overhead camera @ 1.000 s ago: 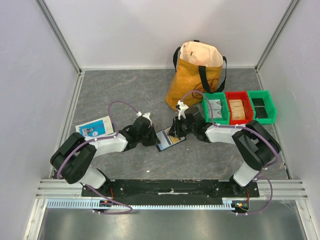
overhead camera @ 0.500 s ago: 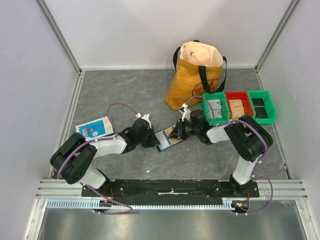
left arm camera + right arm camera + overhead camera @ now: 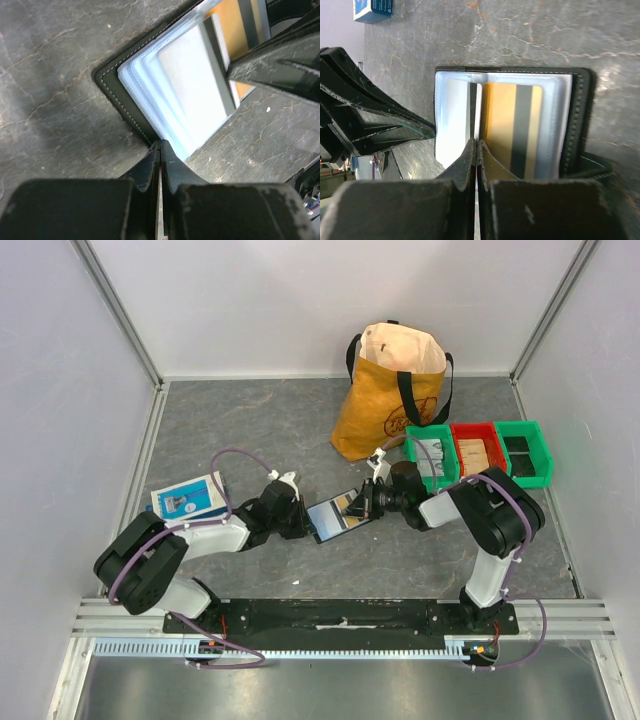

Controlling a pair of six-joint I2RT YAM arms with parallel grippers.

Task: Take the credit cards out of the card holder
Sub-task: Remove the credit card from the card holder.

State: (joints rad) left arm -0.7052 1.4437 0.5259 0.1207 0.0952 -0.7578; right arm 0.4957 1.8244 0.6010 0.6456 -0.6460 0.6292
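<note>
The black card holder (image 3: 340, 513) lies open on the table between both grippers. Its clear sleeves hold pale blue-grey credit cards (image 3: 192, 85) on one side and an orange credit card (image 3: 512, 127) with a dark stripe on the other. My left gripper (image 3: 160, 143) is shut, its tips against the holder's stitched left edge (image 3: 127, 117). My right gripper (image 3: 477, 143) is shut at the holder's middle, its tips at the flat edge of the pale card, beside the orange card. In the top view the left gripper (image 3: 299, 523) and right gripper (image 3: 366, 503) flank the holder.
A blue-and-white flat box (image 3: 187, 496) lies at the left. An orange tote bag (image 3: 390, 390) stands behind the holder. Green (image 3: 432, 460), red (image 3: 477, 455) and green (image 3: 524, 452) bins sit at the right. Enclosure walls ring the table.
My right gripper has turned and shut at the holder's middle. The holder still lies open, showing blue and orange. My left gripper has shifted slightly down-left.
</note>
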